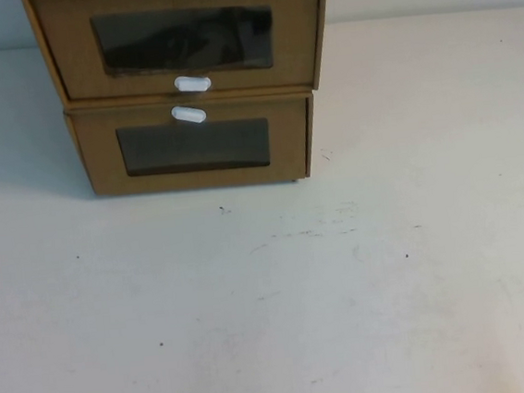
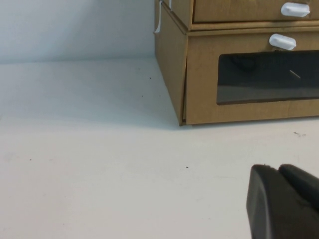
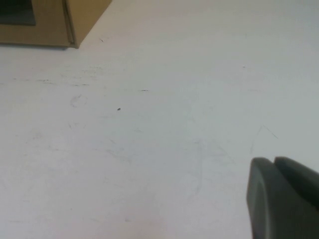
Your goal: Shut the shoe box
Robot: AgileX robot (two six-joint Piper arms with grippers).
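The shoe box (image 1: 179, 9), brown cardboard with a dark window and a white oval tab (image 1: 193, 83) below it, sits on top of a similar box at the table's far side. Its front panel stands a little forward of the box below. It also shows in the left wrist view (image 2: 239, 10). My left gripper (image 2: 276, 169) is shut and empty, low over the table in front of the boxes, apart from them. My right gripper (image 3: 273, 162) is shut and empty over bare table to the right of the boxes. Neither gripper shows in the high view.
The lower brown box (image 1: 193, 152) has its white tab (image 1: 188, 114) above its window; it also shows in the left wrist view (image 2: 199, 79), and its corner shows in the right wrist view (image 3: 50, 22). The white table (image 1: 272, 298) spreads out in front.
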